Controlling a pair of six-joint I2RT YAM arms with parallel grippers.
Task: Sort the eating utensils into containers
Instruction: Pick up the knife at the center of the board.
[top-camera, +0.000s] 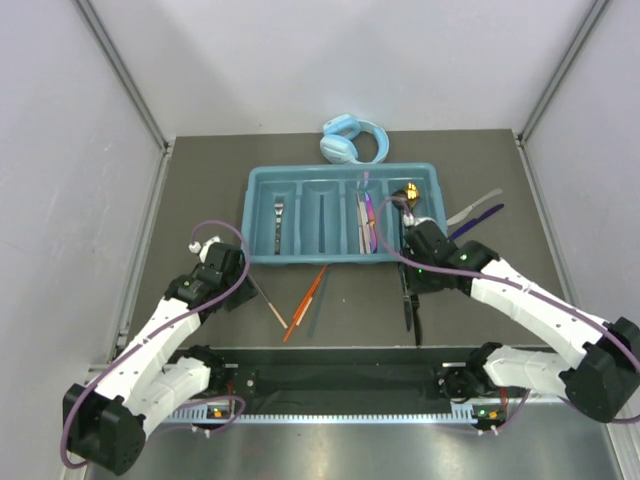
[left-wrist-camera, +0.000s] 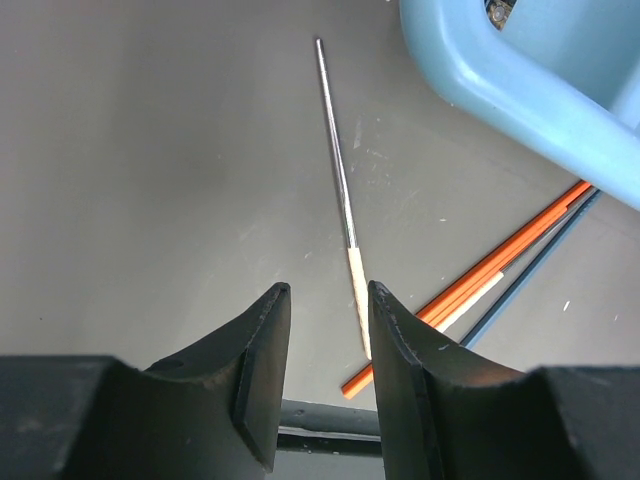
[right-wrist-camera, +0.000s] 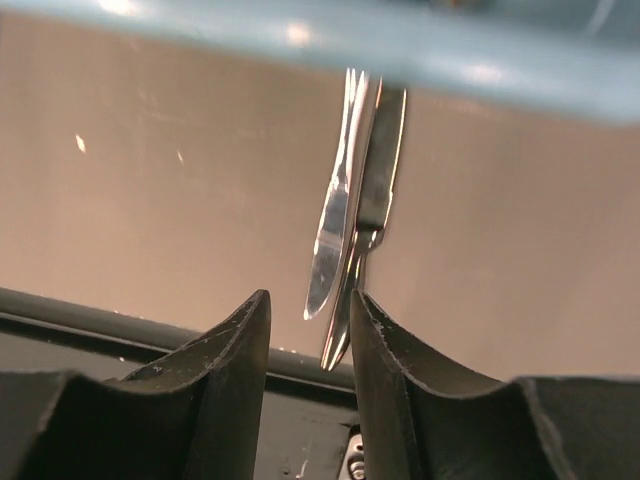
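The teal tray (top-camera: 249, 215) (left-wrist-camera: 520, 95) (right-wrist-camera: 300, 35) holds a silver fork (top-camera: 278, 215) in its left compartment, purple and silver knives (top-camera: 367, 222) further right, and a gold spoon (top-camera: 405, 193) at the right end. My left gripper (top-camera: 243, 282) (left-wrist-camera: 325, 290) is open and empty above a silver and cream chopstick (left-wrist-camera: 340, 170). Orange chopsticks (top-camera: 305, 298) (left-wrist-camera: 500, 262) lie beside it. My right gripper (top-camera: 408, 264) (right-wrist-camera: 310, 295) is open just in front of the tray. The end of a shiny knife (right-wrist-camera: 330, 230) (top-camera: 409, 312) lies on the table below its fingers.
Light blue headphones (top-camera: 352, 140) lie behind the tray. A silver utensil (top-camera: 475, 207) and a purple one (top-camera: 482, 220) lie on the table right of the tray. A black rail (top-camera: 340, 380) runs along the near edge between the arm bases.
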